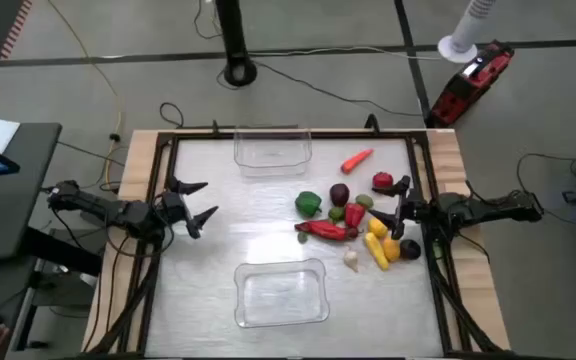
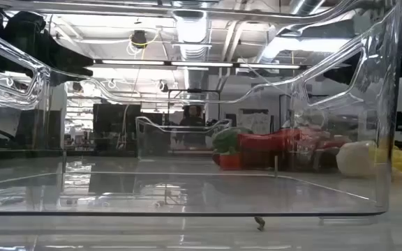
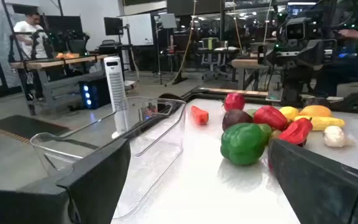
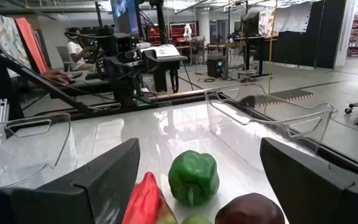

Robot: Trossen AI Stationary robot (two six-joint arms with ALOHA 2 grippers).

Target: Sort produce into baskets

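The desk (image 1: 218, 250) lies pale and glossy under both arms. Two clear bins sit on it: the far bin (image 1: 272, 148) at the back edge, the near bin (image 1: 280, 293) at the front edge, and neither shows any produce inside. The left gripper (image 1: 200, 201) hovers over the desk's left side, fingers (image 3: 98, 177) spread wide, holding nothing, well apart from the pile. The right gripper (image 1: 392, 207) sits at the right edge of the pile, fingers (image 4: 104, 174) apart too, nothing between them. All the produce is loose on the desk, clustered right of centre between the bins. The green pepper (image 1: 308, 203) marks the pile's left side, with the long red pepper (image 1: 323, 230) just in front of it. A dark purple piece (image 1: 339, 193) sits just beside the green pepper. The carrot (image 1: 357, 159) lies alone toward the far bin. The yellow piece (image 1: 376, 248) lies near the right gripper, and the small whitish piece (image 1: 351, 261) sits nearest the near bin.
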